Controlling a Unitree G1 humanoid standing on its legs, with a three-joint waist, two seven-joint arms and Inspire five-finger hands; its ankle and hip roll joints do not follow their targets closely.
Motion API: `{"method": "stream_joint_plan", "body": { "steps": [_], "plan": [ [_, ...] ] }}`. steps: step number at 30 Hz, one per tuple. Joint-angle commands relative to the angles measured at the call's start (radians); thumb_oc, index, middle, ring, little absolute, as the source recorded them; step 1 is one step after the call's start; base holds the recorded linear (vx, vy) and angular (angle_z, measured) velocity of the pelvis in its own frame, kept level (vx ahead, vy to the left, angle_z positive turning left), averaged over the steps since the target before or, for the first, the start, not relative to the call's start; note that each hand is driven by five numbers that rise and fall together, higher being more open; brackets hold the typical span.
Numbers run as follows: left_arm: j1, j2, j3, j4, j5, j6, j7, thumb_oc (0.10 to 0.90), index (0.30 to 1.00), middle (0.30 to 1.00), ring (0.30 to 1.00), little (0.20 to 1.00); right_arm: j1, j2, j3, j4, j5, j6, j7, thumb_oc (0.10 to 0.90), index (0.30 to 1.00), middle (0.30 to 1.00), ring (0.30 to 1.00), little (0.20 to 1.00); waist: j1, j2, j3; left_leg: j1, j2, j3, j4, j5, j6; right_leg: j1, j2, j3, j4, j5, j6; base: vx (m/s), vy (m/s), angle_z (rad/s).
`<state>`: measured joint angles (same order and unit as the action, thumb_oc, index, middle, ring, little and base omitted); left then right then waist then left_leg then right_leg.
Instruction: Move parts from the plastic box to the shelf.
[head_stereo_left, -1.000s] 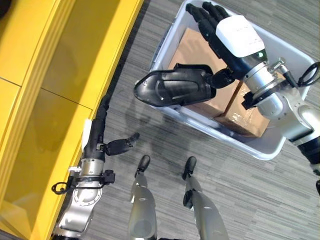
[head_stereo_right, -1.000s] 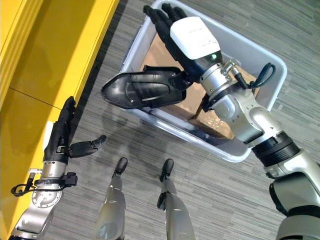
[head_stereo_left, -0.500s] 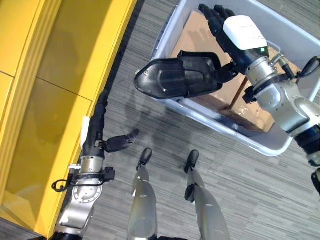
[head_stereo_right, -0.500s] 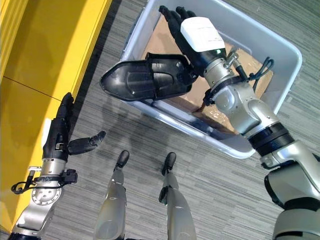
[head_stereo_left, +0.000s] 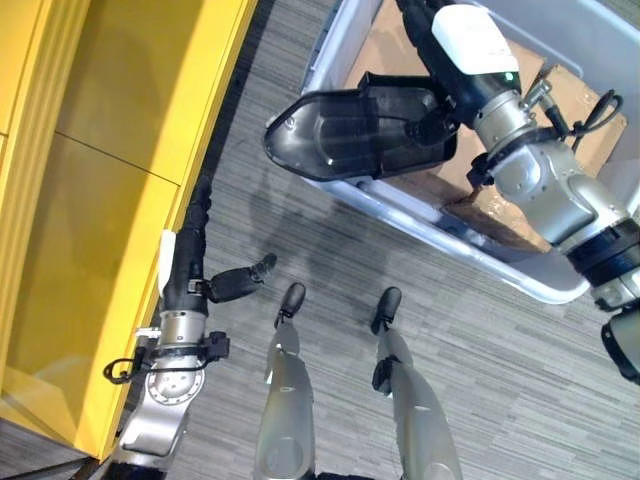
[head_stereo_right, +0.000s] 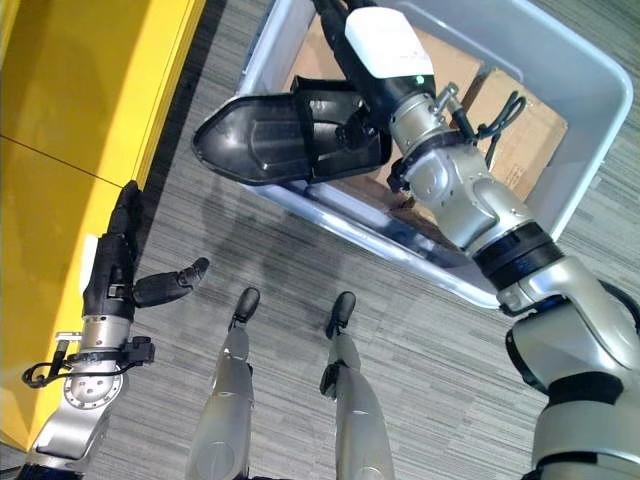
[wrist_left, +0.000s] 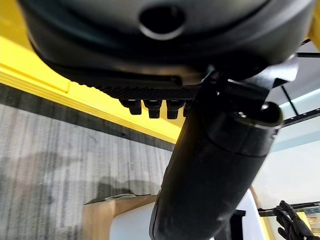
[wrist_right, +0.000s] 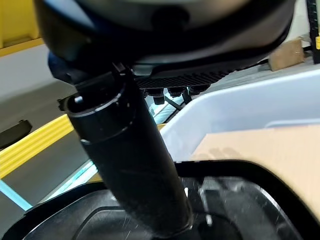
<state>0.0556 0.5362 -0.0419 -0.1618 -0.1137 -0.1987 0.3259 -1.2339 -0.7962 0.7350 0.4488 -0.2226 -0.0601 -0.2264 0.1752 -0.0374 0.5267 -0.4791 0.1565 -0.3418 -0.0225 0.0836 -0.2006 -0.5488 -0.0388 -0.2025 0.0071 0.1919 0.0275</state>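
Nearest the robot, low on its left side, the left hand (head_stereo_left: 192, 262) hangs over the grey wood-patterned floor (head_stereo_left: 470, 350) just beside the front of the yellow shelf (head_stereo_left: 110, 170); its fingers are stretched out straight along the shelf's edge, the thumb juts out sideways toward the robot's right, and it holds nothing. Beyond it and further to the right, the right hand (head_stereo_right: 372, 62) reaches in over the near rim of the pale grey plastic box (head_stereo_right: 350, 225), which stands on the floor well apart from the shelf. That hand is open over a black moulded plastic part (head_stereo_left: 350, 135), a long shell-like cover that tapers to a rounded tip pointing toward the shelf. In the right wrist view the thumb (wrist_right: 131, 165) reaches down over the part's wide end (wrist_right: 235, 200), while the fingers are stretched out straight, reaching past the part in the head views. The part rests on the box's near wall, lying roughly level, with its narrow end out over the floor between box and shelf. Deeper inside the box, under and behind the part, lie brown cardboard boxes (head_stereo_right: 520, 140) that cover the box's bottom
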Motion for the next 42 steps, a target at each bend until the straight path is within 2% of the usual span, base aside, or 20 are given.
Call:
{"method": "stream_joint_plan", "body": {
  "steps": [1, 19, 28, 38, 39, 41, 42],
  "plan": [
    [0.009, 0.051, 0.023, -0.156, -0.012, -0.092, 0.053, 0.900, 1.000, 1.000, 1.000, 1.000, -0.184, -0.027, 0.057, -0.026, 0.025, -0.040, -0.074, 0.900, 1.000, 1.000, 1.000, 1.000, 0.001, -0.023, -0.007, 0.081, 0.060, 0.023, -0.065, 0.086, 0.008, 0.019, -0.092, 0.055, 0.099, -0.120, 0.089, 0.00, 0.000, 0.00],
    [-0.001, 0.051, 0.018, -0.154, -0.011, -0.096, 0.077, 0.900, 1.000, 1.000, 1.000, 1.000, -0.249, 0.014, 0.097, 0.051, 0.043, -0.031, -0.085, 0.900, 1.000, 1.000, 1.000, 1.000, 0.014, -0.026, -0.007, 0.003, 0.063, 0.005, -0.065, 0.092, 0.006, -0.064, -0.092, 0.043, 0.133, -0.136, 0.085, 0.01, -0.001, 0.01],
    [-0.003, 0.047, 0.017, -0.150, -0.016, -0.096, 0.090, 0.900, 1.000, 1.000, 1.000, 1.000, -0.287, 0.024, 0.125, 0.073, 0.055, -0.028, -0.089, 0.900, 1.000, 1.000, 1.000, 1.000, 0.021, -0.039, -0.007, -0.061, 0.065, -0.016, -0.065, 0.096, 0.006, -0.125, -0.090, 0.033, 0.155, -0.146, 0.085, 0.04, -0.013, 0.06],
    [-0.013, 0.048, 0.019, -0.148, -0.017, -0.095, 0.106, 0.900, 1.000, 1.000, 1.000, 1.000, -0.303, 0.071, 0.131, 0.108, 0.082, -0.023, -0.100, 0.900, 1.000, 1.000, 1.000, 1.000, 0.030, -0.063, -0.007, -0.113, 0.075, -0.038, -0.065, 0.094, 0.002, -0.177, -0.082, 0.020, 0.181, -0.160, 0.080, 0.02, -0.012, 0.04],
    [-0.011, 0.047, 0.018, -0.149, -0.017, -0.095, 0.107, 0.900, 1.000, 1.000, 1.000, 1.000, -0.303, 0.077, 0.132, 0.111, 0.084, -0.023, -0.101, 0.796, 0.855, 0.855, 0.855, 0.855, 0.031, -0.064, -0.007, -0.111, 0.078, -0.038, -0.065, 0.088, 0.002, -0.176, -0.081, 0.017, 0.186, -0.170, 0.080, 0.00, 0.000, 0.00],
    [-0.015, 0.048, 0.019, -0.150, -0.019, -0.094, 0.107, 0.900, 1.000, 1.000, 1.000, 1.000, -0.307, 0.085, 0.133, 0.124, 0.089, -0.022, -0.098, 0.400, 0.300, 0.300, 0.300, 0.300, 0.031, -0.067, -0.007, -0.126, 0.075, -0.042, -0.065, 0.095, 0.001, -0.184, -0.083, 0.012, 0.184, -0.163, 0.079, 0.00, 0.000, 0.00],
    [-0.012, 0.048, 0.019, -0.150, -0.018, -0.094, 0.108, 0.900, 1.000, 1.000, 1.000, 1.000, -0.303, 0.089, 0.136, 0.132, 0.091, -0.021, -0.096, 0.400, 0.300, 0.300, 0.300, 0.300, 0.033, -0.067, -0.007, -0.119, 0.077, -0.041, -0.065, 0.088, 0.001, -0.179, -0.081, 0.011, 0.189, -0.171, 0.079, 0.00, 0.000, 0.00]
  ]
}}
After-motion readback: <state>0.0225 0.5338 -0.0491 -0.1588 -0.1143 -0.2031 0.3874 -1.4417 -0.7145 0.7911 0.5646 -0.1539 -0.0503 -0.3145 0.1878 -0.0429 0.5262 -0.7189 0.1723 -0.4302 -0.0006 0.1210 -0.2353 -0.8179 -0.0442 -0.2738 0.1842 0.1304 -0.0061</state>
